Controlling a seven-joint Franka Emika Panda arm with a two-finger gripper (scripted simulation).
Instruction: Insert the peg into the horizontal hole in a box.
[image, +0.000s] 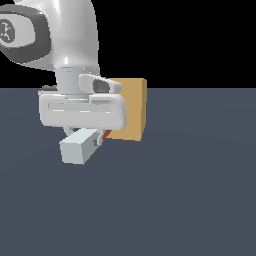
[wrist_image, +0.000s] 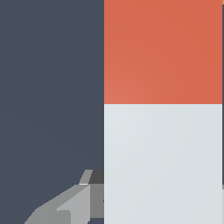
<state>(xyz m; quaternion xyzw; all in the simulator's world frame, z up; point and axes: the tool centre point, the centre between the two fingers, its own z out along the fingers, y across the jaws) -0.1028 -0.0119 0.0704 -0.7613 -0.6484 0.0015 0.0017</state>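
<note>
Plain dark grey-blue tabletop (image: 190, 200) bearing a tan cube-like box (image: 134, 107), partly masked in the exterior view by the white robot hand (image: 89, 137) clamped on a long square-section white peg (image: 77, 146), its broad red end face-on only in the wrist view, held just before the box.

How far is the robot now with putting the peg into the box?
Done: the gripper has the peg lifted, fingers closed on it. In hand: the red end points toward the box, close to its face. Left: the insertion itself. The hole is hidden behind the arm, so alignment or entry cannot be confirmed.
</note>
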